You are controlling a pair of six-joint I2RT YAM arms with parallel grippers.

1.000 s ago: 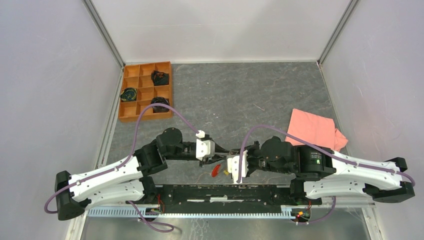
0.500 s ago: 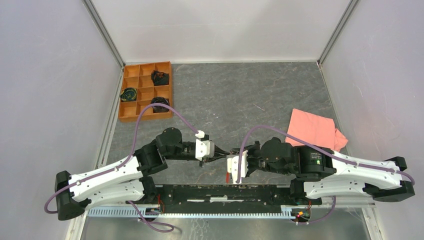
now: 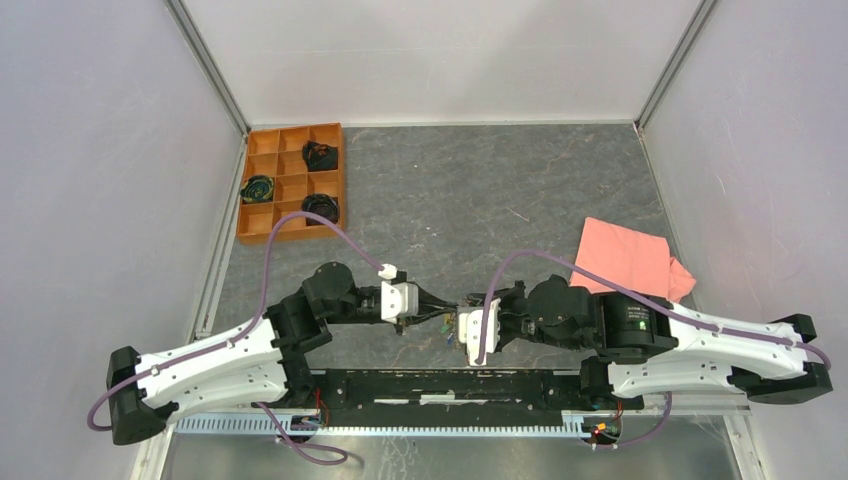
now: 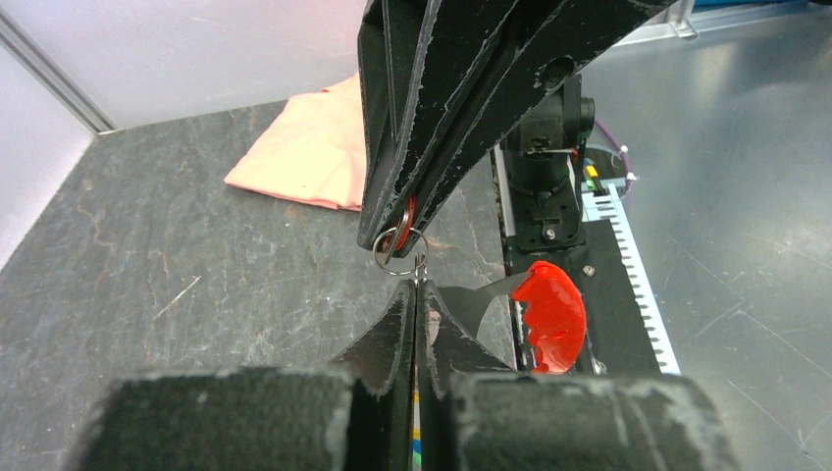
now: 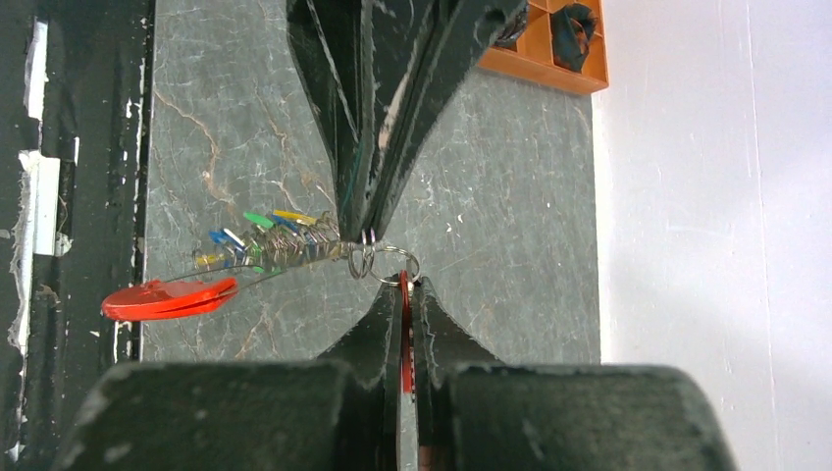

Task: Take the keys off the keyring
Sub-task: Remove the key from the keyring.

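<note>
The keyring (image 4: 397, 245) is seen as thin shiny metal, the keys (image 5: 260, 240) headed in glossy coloured plastic. The fingers (image 4: 432, 118) are finished matt black and scuffed. The table (image 4: 147, 275) is surfaced in matt, veined grey stone.

Robotics lab cell — white panel walls (image 3: 90, 150), aluminium corner post (image 3: 207, 65), left arm (image 3: 210, 355), right arm (image 3: 700, 360) on rail (image 3: 450, 385).

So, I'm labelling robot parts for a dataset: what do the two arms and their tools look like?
The left arm and right arm: white shells over black joints, a purple cable looped along each. The left tool and right tool: two black tapering fingers, edges scuffed pale, behind them a white block.
</note>
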